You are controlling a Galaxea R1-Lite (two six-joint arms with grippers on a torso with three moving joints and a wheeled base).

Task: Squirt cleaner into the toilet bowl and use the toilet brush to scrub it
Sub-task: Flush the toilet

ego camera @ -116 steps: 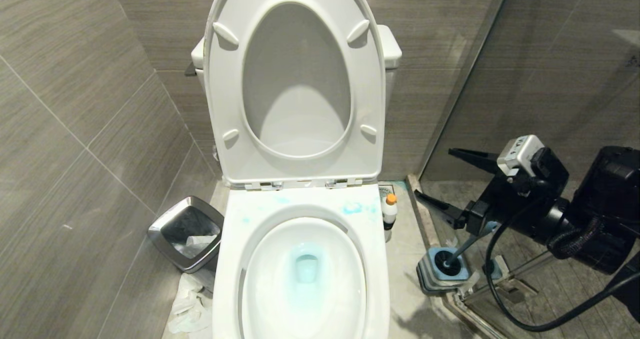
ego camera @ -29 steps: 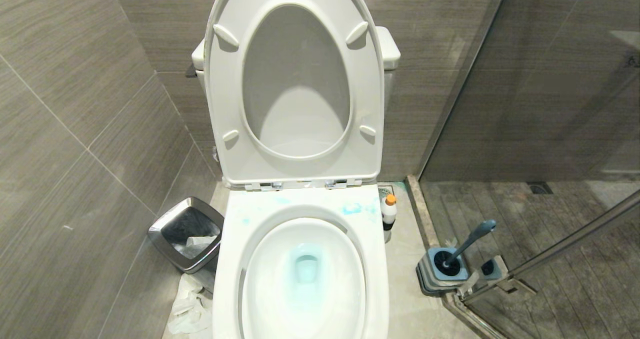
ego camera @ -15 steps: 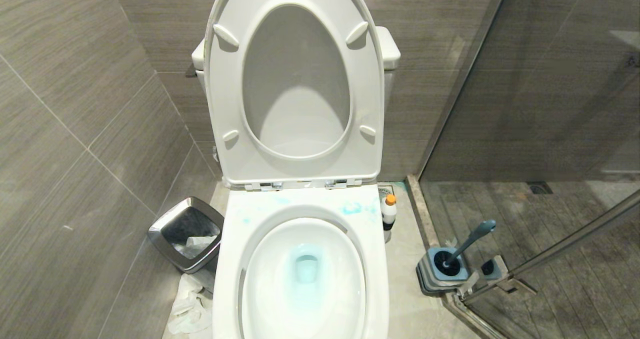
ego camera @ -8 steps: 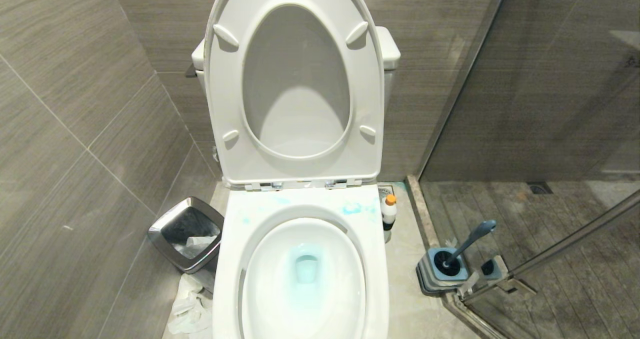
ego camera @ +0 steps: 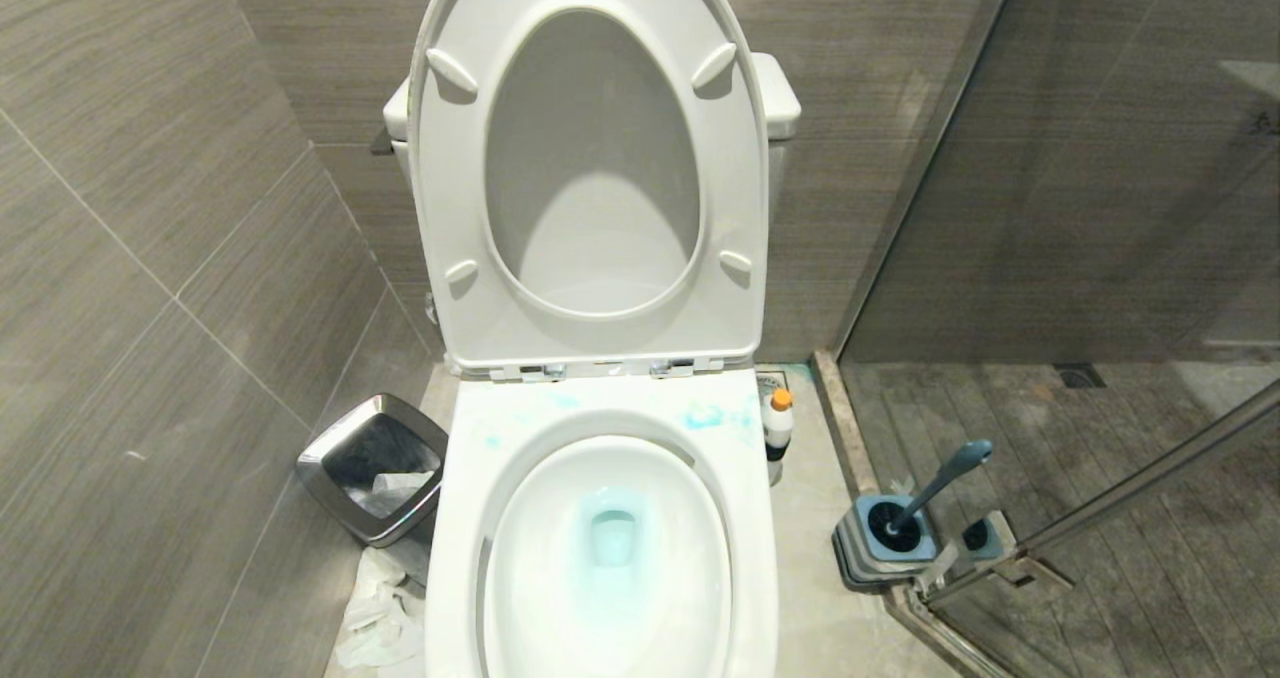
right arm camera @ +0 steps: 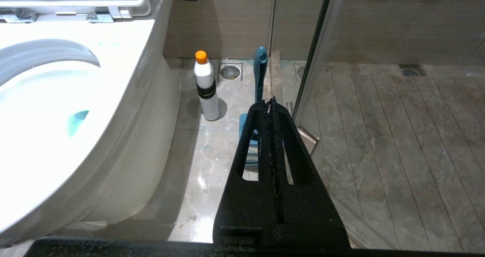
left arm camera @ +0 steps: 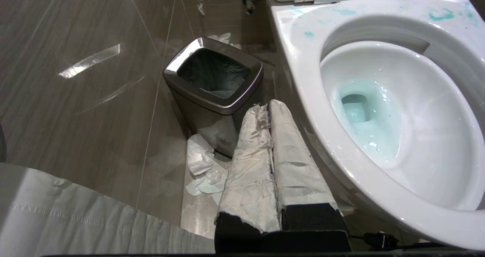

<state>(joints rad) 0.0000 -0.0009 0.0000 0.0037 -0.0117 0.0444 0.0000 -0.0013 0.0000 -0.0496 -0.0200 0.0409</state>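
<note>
Right, the toilet bowl (ego camera: 600, 548) sits with seat and lid (ego camera: 590, 158) raised, pale blue water pooled at its drain and blue smears along the back edge of its rim. On the floor by the bowl's right rear corner stands the cleaner (ego camera: 778, 423), upright, orange cap on. Further right, against the glass shower partition (ego camera: 1100, 158), the toilet brush (ego camera: 935, 483) leans in its square blue-and-grey base (ego camera: 885, 548), bristle head down inside. Left of the bowl, the steel bin (ego camera: 372, 466) holds a dark liner and crumpled paper; more tissue (ego camera: 380, 618) lies on the floor beside it. Left tool (left arm camera: 267, 109), wrapped in white, is pressed together, empty. Right tool (right arm camera: 271, 101), black, likewise pressed together, holding nothing.
</note>
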